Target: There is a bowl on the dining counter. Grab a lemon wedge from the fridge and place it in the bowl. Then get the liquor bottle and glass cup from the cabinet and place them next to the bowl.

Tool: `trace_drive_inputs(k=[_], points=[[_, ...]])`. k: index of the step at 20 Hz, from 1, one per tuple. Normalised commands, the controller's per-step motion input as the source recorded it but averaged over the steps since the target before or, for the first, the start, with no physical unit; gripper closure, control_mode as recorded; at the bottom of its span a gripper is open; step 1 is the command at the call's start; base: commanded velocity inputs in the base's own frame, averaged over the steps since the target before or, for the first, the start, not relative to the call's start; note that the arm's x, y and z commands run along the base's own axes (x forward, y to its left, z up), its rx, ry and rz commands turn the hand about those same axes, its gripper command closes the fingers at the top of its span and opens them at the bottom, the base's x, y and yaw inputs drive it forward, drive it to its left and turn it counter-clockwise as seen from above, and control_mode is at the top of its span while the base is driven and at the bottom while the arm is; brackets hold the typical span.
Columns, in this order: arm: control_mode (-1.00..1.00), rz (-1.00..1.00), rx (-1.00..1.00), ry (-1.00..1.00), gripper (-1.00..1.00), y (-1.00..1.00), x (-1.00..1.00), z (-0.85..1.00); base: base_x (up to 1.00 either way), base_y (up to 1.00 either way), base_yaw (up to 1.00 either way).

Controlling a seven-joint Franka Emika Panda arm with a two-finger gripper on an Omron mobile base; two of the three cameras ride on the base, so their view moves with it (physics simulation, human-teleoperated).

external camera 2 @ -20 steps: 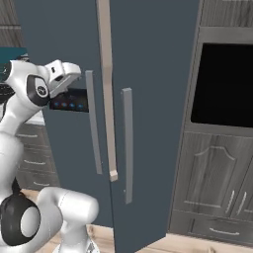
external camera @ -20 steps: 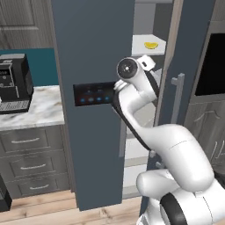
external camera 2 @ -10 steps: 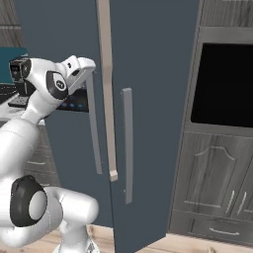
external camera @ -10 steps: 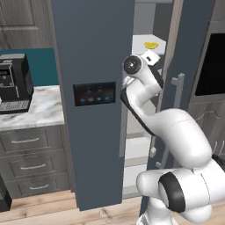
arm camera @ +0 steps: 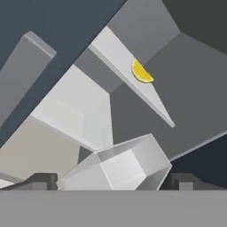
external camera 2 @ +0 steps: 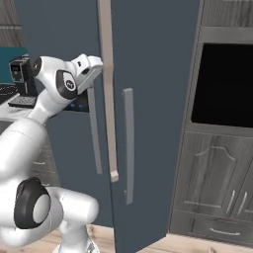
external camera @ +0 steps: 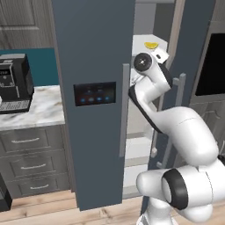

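The yellow lemon wedge [external camera: 151, 45] lies on a white shelf inside the fridge [external camera: 94, 52], seen through the gap between its two dark doors. In the hand view the lemon wedge [arm camera: 141, 73] sits on the shelf's edge, well ahead of the fingers. My gripper [external camera: 160, 55] is at the door gap, just below and right of the wedge, and is open with nothing in it. From the right my gripper [external camera 2: 94, 64] points into the slit between the doors. Both dark fingertips [arm camera: 42, 179] stand wide apart. The bowl, liquor bottle and glass cup are out of view.
The right fridge door [external camera 2: 153, 99] stands ajar close beside the hand, with a long handle [external camera 2: 128, 143]. A clear bin [arm camera: 119, 166] sits low inside the fridge. A coffee machine [external camera: 13, 83] stands on the marble counter [external camera: 41, 110] at left. A black oven [external camera 2: 222, 84] is at right.
The arm has swung up and right, bringing the hand from in front of the left door to the gap between the doors. The jaws stayed open.
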Motion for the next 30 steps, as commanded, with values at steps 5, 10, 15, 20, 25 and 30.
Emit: trace_drive_inputs(k=[5,10,15,20,25,30], points=[[-1.0,-0.06,0.0,0.0,-1.0,-0.62,-0.22,0.12,0.0,0.0,0.0],[-1.0,-0.09,0.0,0.01,-1.0,-0.74,-0.32,0.11,0.0,0.0,0.0],[-1.0,-0.1,0.01,0.06,-1.0,-0.9,-0.3,0.14,0.0,0.0,0.0],[-1.0,-0.04,0.03,0.1,-1.0,-1.0,-0.07,0.17,0.0,0.0,0.0],[-1.0,0.0,0.05,0.09,-1.0,-1.0,0.0,0.17,0.0,0.0,0.0],[-1.0,0.0,0.04,0.03,-1.0,-0.99,-0.02,0.08,0.0,0.0,0.0]])
